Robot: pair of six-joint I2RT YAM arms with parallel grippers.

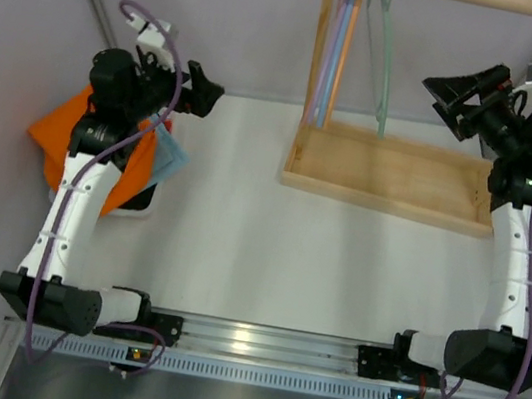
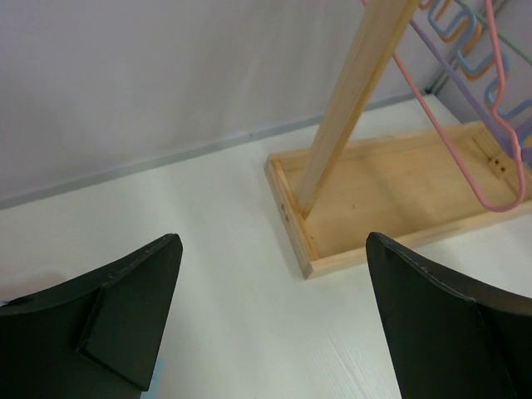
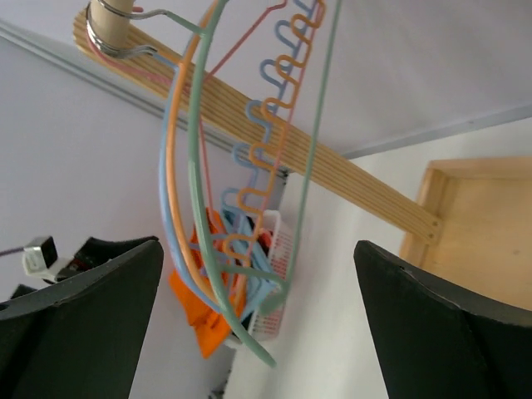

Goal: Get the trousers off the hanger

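The orange trousers (image 1: 55,141) lie bunched over a white basket (image 1: 133,207) at the far left, under my left arm; they are off the hanger. The mint-green hanger (image 1: 383,66) hangs bare on the wooden rod, beside the other hangers. My left gripper (image 1: 202,93) is open and empty above the table, right of the trousers; its jaws stand wide in the left wrist view (image 2: 273,241). My right gripper (image 1: 447,92) is open and empty, just right of the mint hanger. In the right wrist view (image 3: 258,245) the hanger (image 3: 204,254) hangs close ahead, with the trousers (image 3: 195,320) far behind.
A wooden rack with a tray base (image 1: 391,174) stands at the back right; its post (image 2: 357,91) and base show in the left wrist view. Blue, lavender and orange hangers (image 1: 338,49) hang at the rod's left end. A light blue cloth (image 1: 169,159) lies beside the trousers.
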